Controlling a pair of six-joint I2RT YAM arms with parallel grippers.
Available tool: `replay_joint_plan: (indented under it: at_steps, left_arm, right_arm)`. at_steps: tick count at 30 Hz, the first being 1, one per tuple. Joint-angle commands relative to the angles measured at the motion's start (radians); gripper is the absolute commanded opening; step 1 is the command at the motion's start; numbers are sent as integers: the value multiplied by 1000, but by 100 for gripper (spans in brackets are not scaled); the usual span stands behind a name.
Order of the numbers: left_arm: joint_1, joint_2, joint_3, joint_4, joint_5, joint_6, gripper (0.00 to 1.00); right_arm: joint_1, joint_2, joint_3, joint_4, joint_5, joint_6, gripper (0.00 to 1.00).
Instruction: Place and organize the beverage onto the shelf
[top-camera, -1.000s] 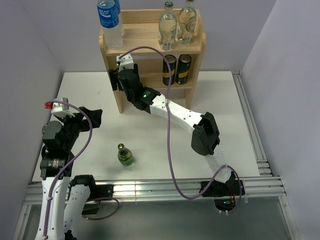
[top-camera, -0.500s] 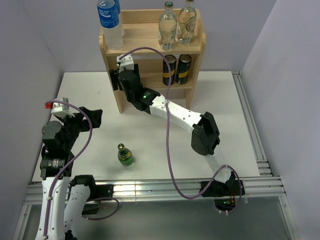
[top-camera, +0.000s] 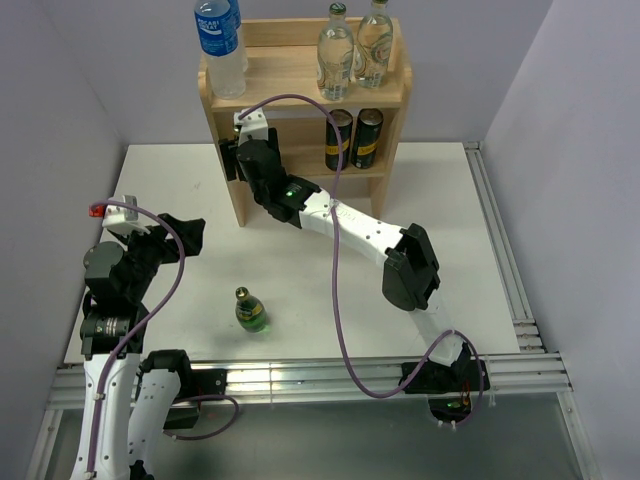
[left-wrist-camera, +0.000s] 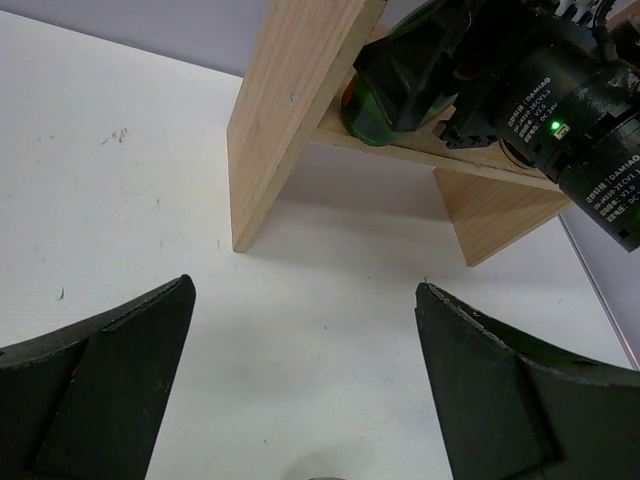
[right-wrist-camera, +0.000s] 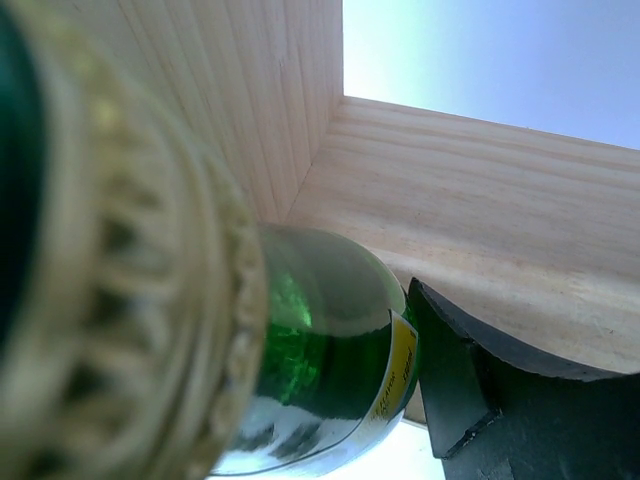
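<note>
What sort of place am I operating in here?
Probably a lab test cell, not a shop: a white table boxed in by plain walls, aluminium rails along its edges, one small wooden shelf.

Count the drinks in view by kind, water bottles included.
Clear glass bottles: 2
Dark cans: 2
Green glass bottles: 2 (one held in the right fingers)
Plastic water bottles: 2
Total: 8
</note>
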Motion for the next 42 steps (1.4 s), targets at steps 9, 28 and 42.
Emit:
replay_joint_plan:
  at_steps: [9, 28, 42]
  left_arm:
    - [7, -5, 5, 45, 23, 3, 99]
    - [9, -7, 5, 44, 24, 5, 99]
    - [9, -10, 5, 44, 24, 3, 99]
  right_arm:
    - [-75, -28, -16, 130, 56, 53, 76]
    - [-80, -32, -40, 141, 66, 60, 100]
    - [-81, -55, -125, 167, 69, 83, 33]
